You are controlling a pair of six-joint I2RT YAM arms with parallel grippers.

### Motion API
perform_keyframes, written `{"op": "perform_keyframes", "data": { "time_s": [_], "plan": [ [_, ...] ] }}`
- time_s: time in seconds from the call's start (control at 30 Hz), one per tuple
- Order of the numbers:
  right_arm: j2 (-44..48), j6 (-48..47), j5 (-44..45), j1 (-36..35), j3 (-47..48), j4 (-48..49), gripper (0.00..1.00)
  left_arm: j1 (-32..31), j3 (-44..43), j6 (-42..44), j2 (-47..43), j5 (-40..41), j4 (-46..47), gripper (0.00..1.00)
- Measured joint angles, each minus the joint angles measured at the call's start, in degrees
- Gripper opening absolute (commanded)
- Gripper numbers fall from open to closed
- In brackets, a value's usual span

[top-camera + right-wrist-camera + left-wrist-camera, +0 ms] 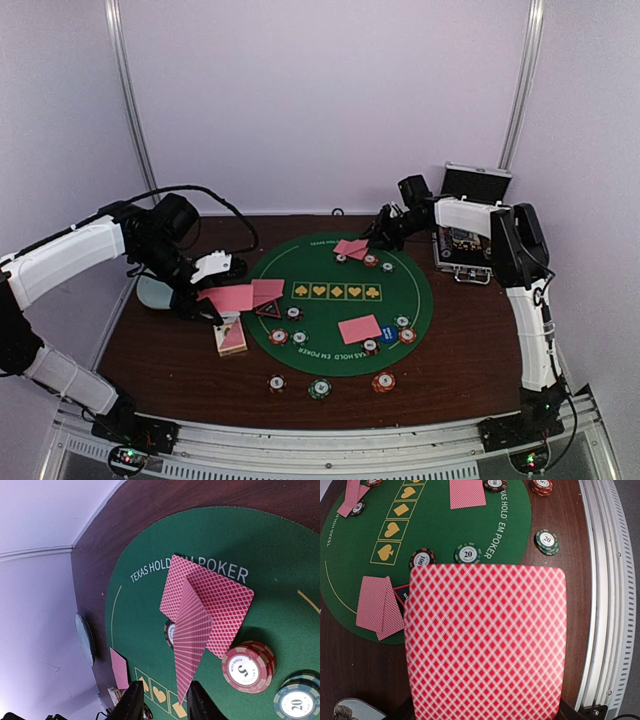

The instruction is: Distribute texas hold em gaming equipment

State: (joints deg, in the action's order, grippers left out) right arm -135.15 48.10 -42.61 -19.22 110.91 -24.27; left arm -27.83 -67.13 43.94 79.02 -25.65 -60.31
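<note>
Toward the far edge of the desk (450, 350), on the far rim of the round green mat (400, 290), the right hand (165, 692) is released. Its two fingers stand apart, and a tilted card (192, 630) with a red back stands on edge with one corner in the gap between them. Whether that corner touches a finger I cannot tell. It leans over a flat card (225, 600) lying face down on the mat. Just beside them sit a chip stack (247, 667) marked 5 and a green chip (297, 700) marked 20.

Near the left edge of the desk, the left hand (207, 290) is clenched on a held card (485, 640), kept face down and level above the mat's left rim. Two overlapping cards (377, 607) lie on that rim, with a black, red-edged triangle (267, 310) just beside them. A deck (231, 336) lies on the bare wood toward the near left corner.

On the near right part of the mat lies another card (359, 328), with a blue button (389, 335) just beside it. Three chips (319, 388) sit in a row on the wood between the mat and the near edge. A pale dish (155, 292) rests at the left edge, and an open case (470, 240) stands near the far right corner.
</note>
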Motion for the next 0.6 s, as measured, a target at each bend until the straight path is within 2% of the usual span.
{"op": "perform_keyframes", "data": {
  "time_s": [0.37, 0.5, 0.6],
  "plan": [
    [0.37, -5.25, 4.22, 0.04, 1.31, -8.74, 0.61, 0.00, 0.42, -0.02, -0.24, 0.02, -0.02, 0.00],
    [5.77, -7.15, 7.15, 0.00, -5.38, -10.60, 0.68, 0.00, 0.59, -0.04, -0.59, 0.00, -0.02, 0.00],
    [13.55, -7.06, 7.78, -0.79, -12.81, -9.53, 0.72, -0.02, 0.68, -0.09, -0.70, -0.07, -0.11, 0.00]
  ]
}}
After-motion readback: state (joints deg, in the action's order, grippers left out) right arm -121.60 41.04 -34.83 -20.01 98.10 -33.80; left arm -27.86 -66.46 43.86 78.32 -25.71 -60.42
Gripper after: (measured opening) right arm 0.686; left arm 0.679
